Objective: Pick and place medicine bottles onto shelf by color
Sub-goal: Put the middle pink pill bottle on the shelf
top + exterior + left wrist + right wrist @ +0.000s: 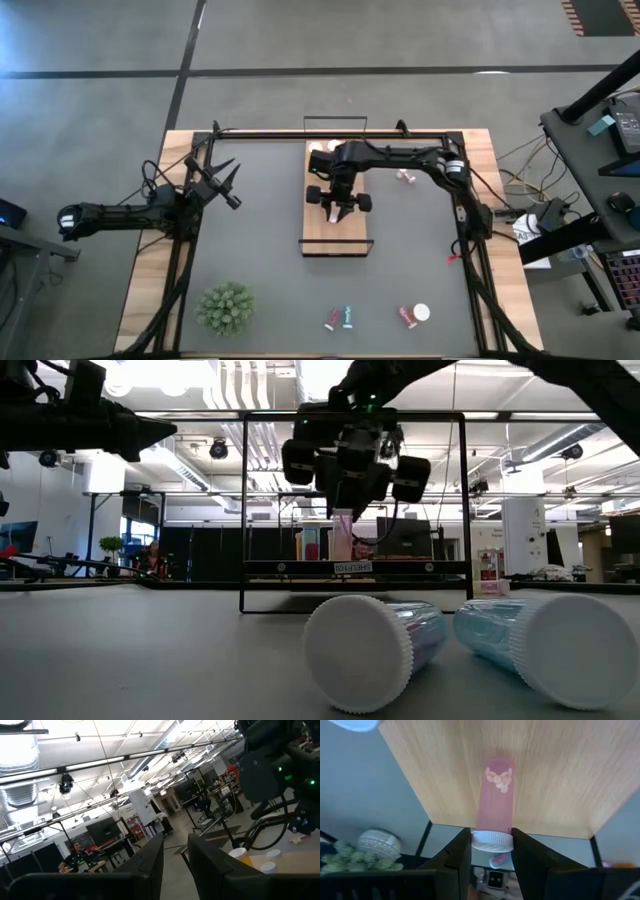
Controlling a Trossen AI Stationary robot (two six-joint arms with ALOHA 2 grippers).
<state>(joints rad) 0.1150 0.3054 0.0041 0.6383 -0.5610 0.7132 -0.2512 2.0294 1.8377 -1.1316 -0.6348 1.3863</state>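
The shelf [352, 228], a light-wood board in a black wire frame, stands mid-table. My right gripper [334, 213] hangs over it, shut on a slim pink medicine bottle [495, 795] with pills inside; the low view shows this bottle [342, 538] below the fingers, close above the board. Orange bottles [320, 148] stand at the shelf's far end. Two teal bottles [375, 650] [545, 645] lie on their sides near the front edge. My left gripper [228, 188] is raised at the table's left, open and empty. My right gripper pinches the pink bottle's white-capped end [492, 840] between its two fingers [459, 855]. The fingers slant down from above. The bottle's pink body [496, 807] points on past the fingertips toward the board, roughly upright; I cannot tell whether its lower end touches the wood.
A green spiky plant [226, 307] stands at the near left. Several bottles lie along the front edge [331, 320] [348, 317] [408, 317], and one more [405, 177] lies right of the shelf. The shelf's near half is bare wood.
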